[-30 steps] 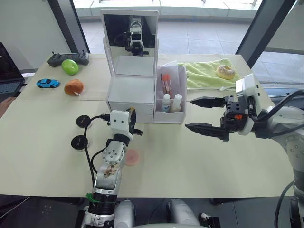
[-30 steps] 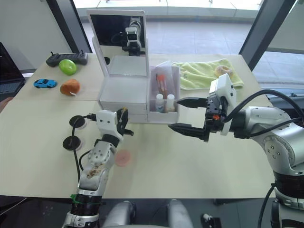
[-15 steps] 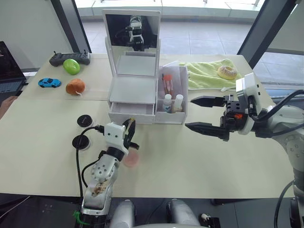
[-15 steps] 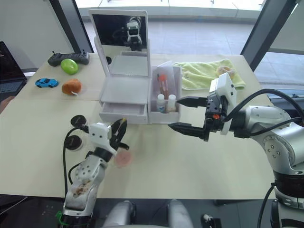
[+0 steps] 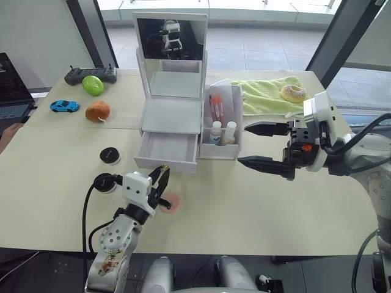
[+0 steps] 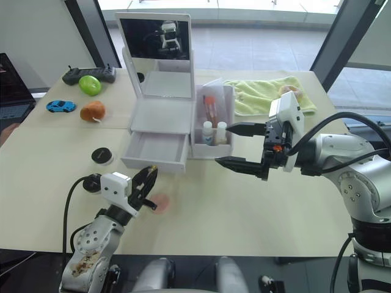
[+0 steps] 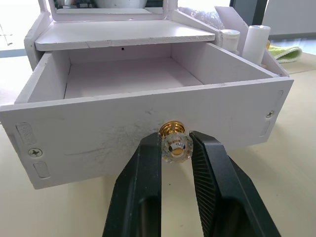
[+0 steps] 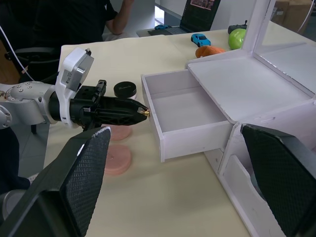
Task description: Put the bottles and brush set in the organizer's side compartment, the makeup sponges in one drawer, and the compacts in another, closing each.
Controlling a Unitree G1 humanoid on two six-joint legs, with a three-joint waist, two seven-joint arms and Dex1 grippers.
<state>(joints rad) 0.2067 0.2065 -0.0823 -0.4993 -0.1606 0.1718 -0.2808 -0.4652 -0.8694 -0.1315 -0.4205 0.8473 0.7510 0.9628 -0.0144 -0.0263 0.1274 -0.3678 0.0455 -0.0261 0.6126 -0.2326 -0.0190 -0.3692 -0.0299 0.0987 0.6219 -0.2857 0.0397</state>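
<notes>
The white organizer (image 5: 171, 116) with its upright mirror stands mid-table. One drawer (image 5: 166, 150) is pulled out and empty. My left gripper (image 7: 175, 141) is shut on its gold knob (image 7: 175, 144), at the drawer's front (image 5: 162, 172). The white side compartment (image 5: 233, 101) holds the two white-capped bottles (image 5: 221, 132) and the brush set (image 5: 215, 107). A pink makeup sponge (image 5: 171, 202) lies beside my left gripper; the right wrist view shows two sponges (image 8: 116, 159). Two black compacts (image 5: 110, 155) lie left of the drawer. My right gripper (image 5: 244, 145) hovers open right of the organizer.
A green towel (image 5: 266, 96) with a doughnut (image 5: 292, 93) lies at the back right. A green fruit (image 5: 93, 85), black controller (image 5: 85, 74), blue toy car (image 5: 64, 106) and orange fruit (image 5: 98, 111) sit at the back left. A person (image 8: 74, 19) is seated to the left of the table.
My left gripper has drawn the drawer out toward the table's front edge, from nearly shut to wide open. The right gripper has stayed where it was.
</notes>
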